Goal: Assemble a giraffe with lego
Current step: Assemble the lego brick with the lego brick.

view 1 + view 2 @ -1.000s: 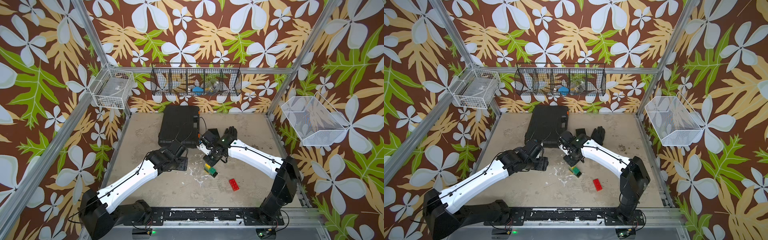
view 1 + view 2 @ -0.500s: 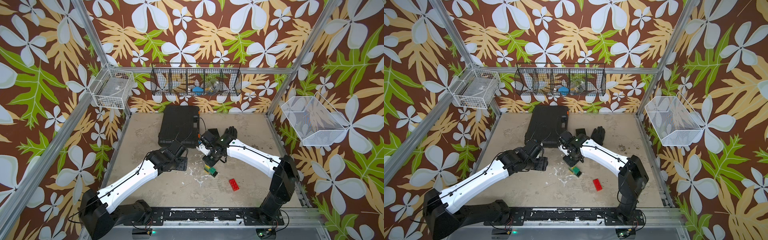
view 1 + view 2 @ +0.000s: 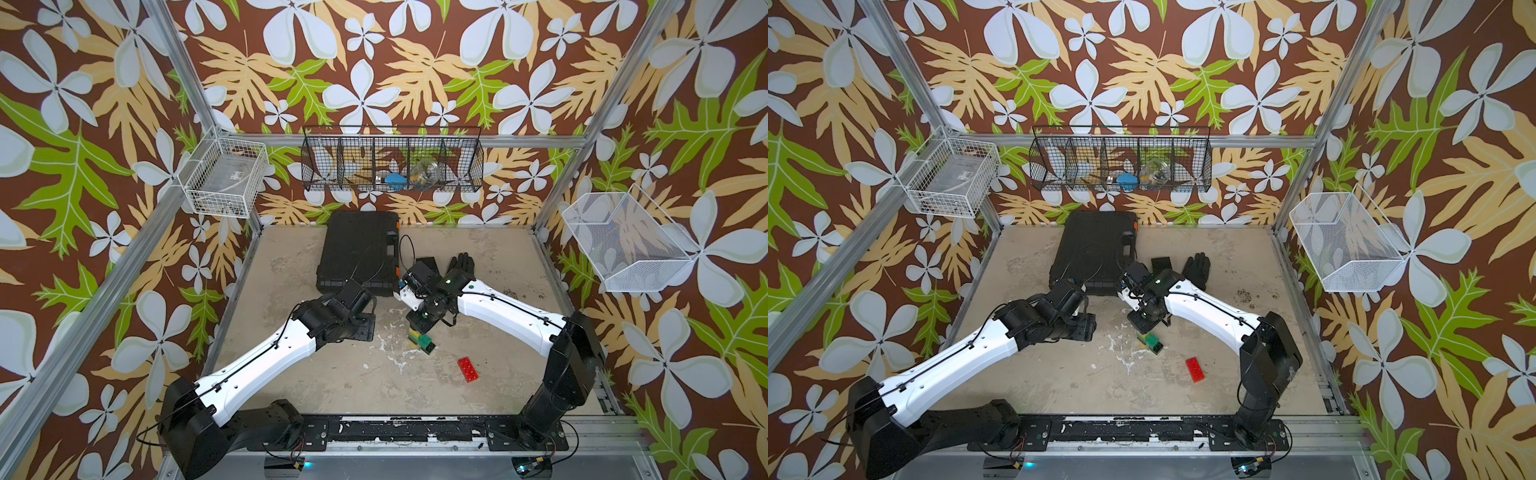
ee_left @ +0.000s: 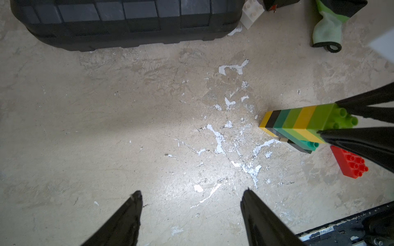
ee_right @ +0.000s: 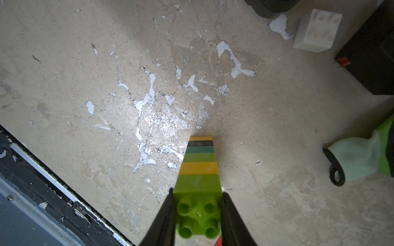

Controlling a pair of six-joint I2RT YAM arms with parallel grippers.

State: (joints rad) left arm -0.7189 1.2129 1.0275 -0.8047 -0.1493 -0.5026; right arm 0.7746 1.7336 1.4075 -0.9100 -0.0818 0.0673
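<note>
Floral-wallpaper cell with a scuffed beige desk [image 3: 374, 382], matte, flecked with white scratches. Far left, a white wire basket [image 3: 224, 178] hangs on the frame. A black ribbed hard case [image 3: 359, 253] lies flat at the back.

The left fingers [image 4: 125, 217] are spread wide with nothing between them, hovering over bare desk in front of the case.

Just right of them is the giraffe [image 5: 200, 168], partly built. It stands mid-desk with its long axis vertical. The bricks are glossy and chunky: a yellow-and-black leg, a dark green body and a lime-yellow-lime neck. A second leg, pale and black, shows in the left wrist view. No head yet.

The right fingers [image 5: 164, 221] pinch the top lime brick on two opposite sides, leaving its four studs bare between them.

A white square brick [image 5: 315, 32] sits studs up at the case's corner, behind the giraffe. A red long brick [image 3: 467, 369] lies flat, studs up, right of the giraffe toward the front rail and apart from it. Its long axis runs roughly front to back.

The head bricks probably go on the neck studs next. The right arm is busy steadying, but its fingers look like the picking side once they let go. The white brick looks nearer the left fingers, and the red lies beyond the giraffe.

Further right are a black-and-green knit glove [image 3: 461, 266] and a small black box [image 3: 1160, 264].
</note>
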